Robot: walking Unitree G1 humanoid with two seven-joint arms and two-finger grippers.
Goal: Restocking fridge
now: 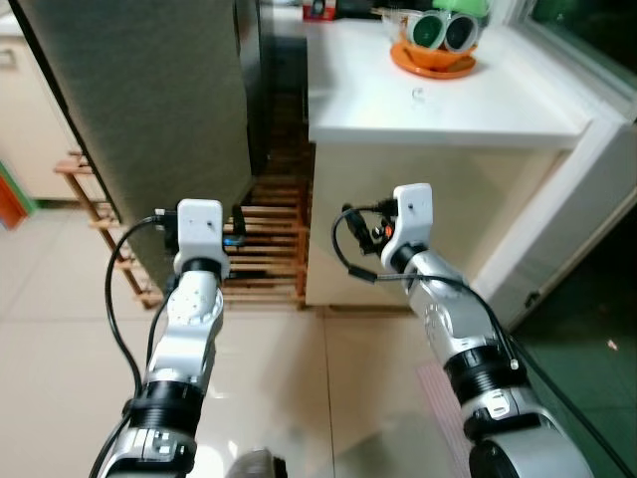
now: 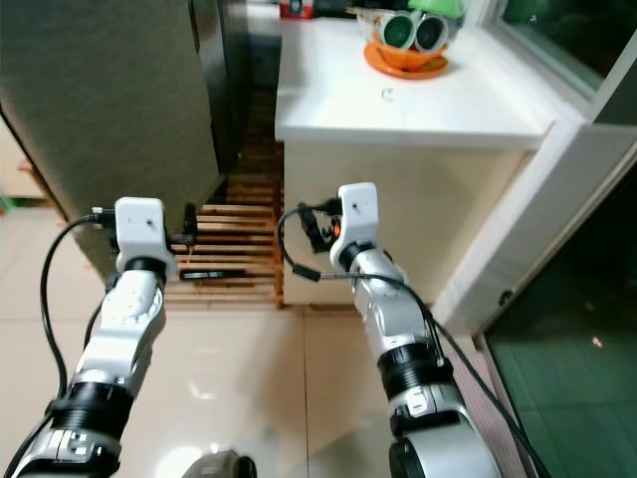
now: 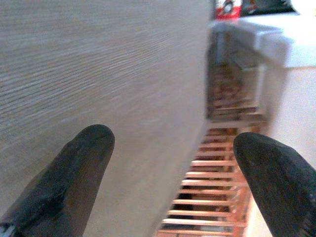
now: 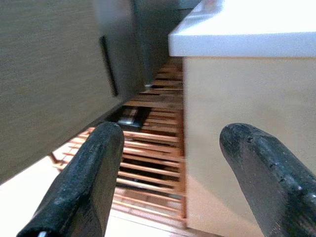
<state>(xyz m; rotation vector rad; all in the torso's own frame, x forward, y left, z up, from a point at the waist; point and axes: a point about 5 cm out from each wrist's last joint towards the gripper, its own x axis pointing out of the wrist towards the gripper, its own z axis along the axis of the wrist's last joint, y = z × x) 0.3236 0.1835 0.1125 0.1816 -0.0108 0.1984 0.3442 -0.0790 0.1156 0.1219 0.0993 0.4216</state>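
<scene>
The fridge (image 1: 149,100) is the tall grey textured cabinet at the left, with its door shut and a dark vertical handle (image 4: 108,66) on its edge. My left gripper (image 3: 177,148) is held up close to the fridge's grey face, open and empty. My right gripper (image 4: 173,148) is open too, with nothing in it, and points into the gap between the fridge and the white counter (image 1: 478,110). An orange bowl (image 1: 433,62) holding green round items (image 1: 445,30) stands at the back of the counter.
A low wooden slatted rack (image 1: 264,249) stands on the floor under the fridge, beside the counter. A small pale object (image 1: 419,95) lies on the counter top. A white door frame (image 1: 567,219) slants down at the right. Pale tiled floor (image 1: 60,329) spreads in front.
</scene>
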